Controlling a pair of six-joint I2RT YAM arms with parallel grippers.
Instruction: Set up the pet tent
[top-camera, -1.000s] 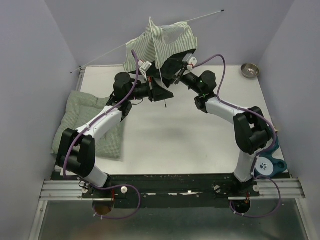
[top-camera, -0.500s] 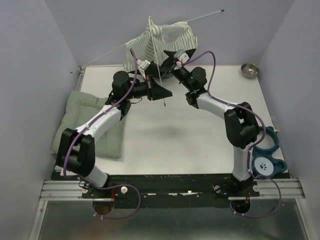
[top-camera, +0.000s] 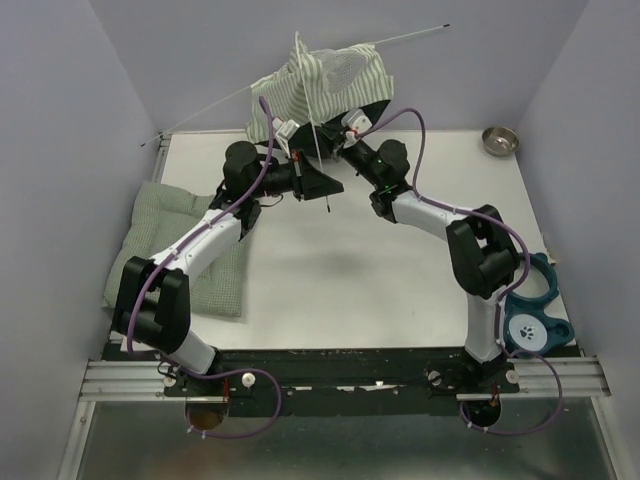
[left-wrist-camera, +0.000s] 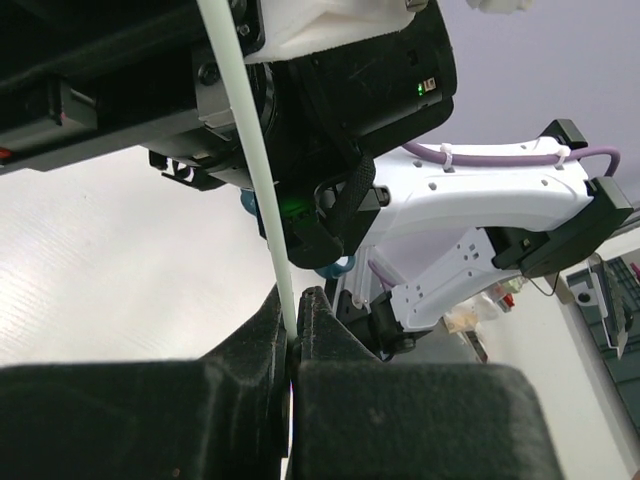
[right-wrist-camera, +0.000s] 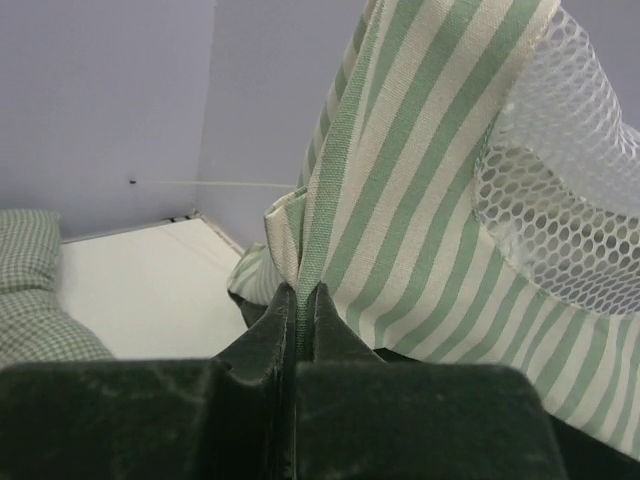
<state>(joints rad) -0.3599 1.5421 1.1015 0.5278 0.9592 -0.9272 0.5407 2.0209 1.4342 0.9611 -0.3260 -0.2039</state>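
Top view: pet tent (top-camera: 322, 85) bunched up high at far edge of surface (top-camera: 330, 280), my left tool (top-camera: 322, 185) and right tool (top-camera: 346, 130) both just under it.
Left wrist: left tool clamped tight on pole (left-wrist-camera: 250, 150).
Right wrist: right tool pinching tent's green striped edge, mesh panel (right-wrist-camera: 560, 200) just beside.

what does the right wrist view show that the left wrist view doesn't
Only the right wrist view: the striped pet tent, with a seam pinched in the shut right gripper, its mesh window, and the checked cushion at lower left.
Only the left wrist view: the shut left gripper clamping a whitish pole, with the right arm close behind.
Both: the pale table and the grey-purple wall.
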